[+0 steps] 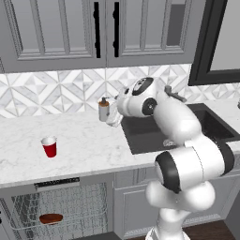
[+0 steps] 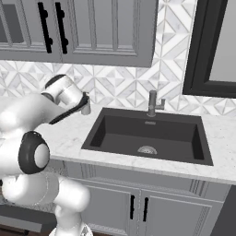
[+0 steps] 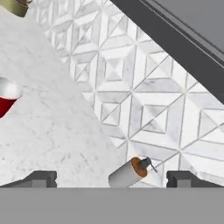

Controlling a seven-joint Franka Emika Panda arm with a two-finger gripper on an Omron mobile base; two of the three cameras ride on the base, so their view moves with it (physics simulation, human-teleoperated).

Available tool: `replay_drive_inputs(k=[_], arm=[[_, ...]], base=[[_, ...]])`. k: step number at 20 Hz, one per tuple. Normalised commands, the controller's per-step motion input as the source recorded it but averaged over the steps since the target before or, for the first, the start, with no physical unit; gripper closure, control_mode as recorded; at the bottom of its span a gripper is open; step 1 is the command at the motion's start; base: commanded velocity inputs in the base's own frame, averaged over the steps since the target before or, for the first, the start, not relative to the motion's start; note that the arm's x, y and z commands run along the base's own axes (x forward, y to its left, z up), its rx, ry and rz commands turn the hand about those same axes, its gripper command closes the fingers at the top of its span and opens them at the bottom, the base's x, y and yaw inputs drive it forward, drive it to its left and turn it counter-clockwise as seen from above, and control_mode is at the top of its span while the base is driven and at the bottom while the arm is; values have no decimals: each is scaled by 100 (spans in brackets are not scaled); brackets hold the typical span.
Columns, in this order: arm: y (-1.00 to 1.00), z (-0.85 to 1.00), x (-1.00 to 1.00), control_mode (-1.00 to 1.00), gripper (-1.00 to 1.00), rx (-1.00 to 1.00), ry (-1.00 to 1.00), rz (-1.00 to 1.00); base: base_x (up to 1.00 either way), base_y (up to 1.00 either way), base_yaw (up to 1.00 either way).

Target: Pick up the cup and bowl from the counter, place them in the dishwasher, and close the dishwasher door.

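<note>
The red cup (image 1: 49, 146) stands upright on the marble counter (image 1: 89, 140), left of the sink. It also shows at the left edge of the hand view (image 3: 6, 99). The reddish-brown bowl (image 1: 51, 218) lies in the wire rack of the dishwasher (image 1: 61, 206), which stands open under the counter. A dark slab low on the left looks like the folded-down dishwasher door (image 2: 23, 217). My gripper (image 3: 113, 179) is open and holds nothing. It hovers by the backsplash next to the soap dispenser (image 1: 103, 109), well right of the cup.
The grey soap dispenser (image 3: 129, 172) with a brown top appears between my fingertips, farther off. The black sink (image 1: 159, 133) and its tap (image 2: 153, 104) lie to the right. Wall cabinets (image 1: 70, 28) hang above. An olive object (image 3: 17, 6) sits far along the counter.
</note>
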Motion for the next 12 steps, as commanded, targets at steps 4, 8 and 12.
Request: replay_drive_inputs(k=[4, 8, 12], arm=[[50, 100, -13, -100, -100, -53, -8, 50], [-13, 66, 15, -100, -100, -48, 46, 24], [8, 82, -3, -100, -100, -58, 14, -14]], base=[[0, 0, 0], [0, 0, 0], [0, 0, 0]])
